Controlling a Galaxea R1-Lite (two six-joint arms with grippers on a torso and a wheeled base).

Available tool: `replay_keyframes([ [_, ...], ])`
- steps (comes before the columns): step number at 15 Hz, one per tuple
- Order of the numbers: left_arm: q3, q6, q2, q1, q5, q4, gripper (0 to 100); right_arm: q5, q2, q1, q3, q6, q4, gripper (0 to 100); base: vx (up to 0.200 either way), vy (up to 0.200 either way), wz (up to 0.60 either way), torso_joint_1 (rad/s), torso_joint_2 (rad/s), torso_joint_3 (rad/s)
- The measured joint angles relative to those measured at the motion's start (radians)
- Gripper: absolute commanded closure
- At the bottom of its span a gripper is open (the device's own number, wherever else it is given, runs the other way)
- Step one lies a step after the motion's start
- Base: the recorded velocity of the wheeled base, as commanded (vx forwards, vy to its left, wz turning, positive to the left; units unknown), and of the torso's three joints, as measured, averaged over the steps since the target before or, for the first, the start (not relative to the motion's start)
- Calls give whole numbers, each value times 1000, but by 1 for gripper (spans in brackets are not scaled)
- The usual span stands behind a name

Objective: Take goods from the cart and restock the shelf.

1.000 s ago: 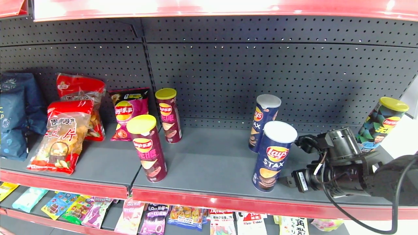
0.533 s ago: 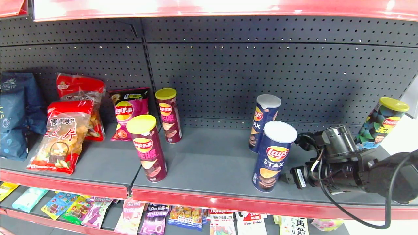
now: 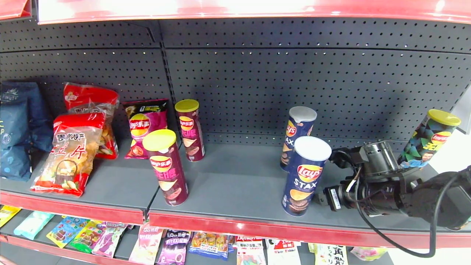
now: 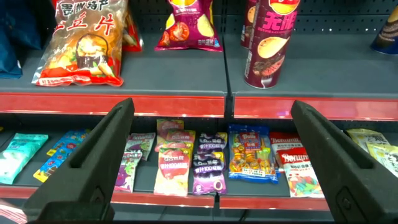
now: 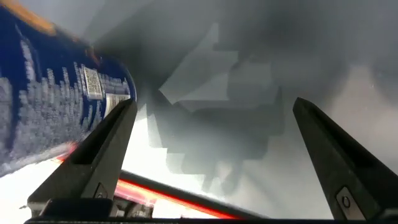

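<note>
Front blue can (image 3: 306, 176): stands on its base on the shelf (image 3: 235, 184), close to the red front lip (image 3: 257, 226). It has a white lid and a dark-blue wrap carrying a red-and-yellow emblem, with white lettering below it. The right wrist view shows the side of the can (image 5: 56, 112) with a barcode panel.

Right hand (image 5: 214, 106): released, with the fingers spread wide. It sits low over the shelf, on the right side of the front blue can (image 3: 323, 200). The can lies outside the finger span, just beside one finger. Contact cannot be confirmed.

Rear blue can (image 3: 297, 138): directly behind the front one, near the perforated back panel (image 3: 294, 81).

Patterned can (image 3: 428, 140): yellow lid, at the far right of the shelf.

Two maroon cans with yellow lids stand to the left, one at the front (image 3: 166, 167) and one at the rear (image 3: 189, 129). A bare stretch of shelf separates them from the blue cans.

Snack bags (image 3: 73, 147): red, purple and dark blue, at the left end of the shelf.

Left hand (image 4: 212, 106): released, with the fingers wide apart. It is held in front of the red lip, facing the lower shelf of small packets (image 4: 205, 168)
</note>
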Motion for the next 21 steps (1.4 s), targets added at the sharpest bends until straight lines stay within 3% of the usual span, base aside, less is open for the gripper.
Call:
replay_keyframes([
  [13,0,0,0,0,0,0,0,-9,-17,17,37,-5,-6,0,0,0,0,0,0,0],
  [18,0,0,0,0,0,0,0,1,-225,16,183,-43,-5,0,0,0,0,0,0,0],
  [21,0,0,0,0,0,0,0,68,-446,-16,294,-111,-5,0,0,0,0,0,0,0],
])
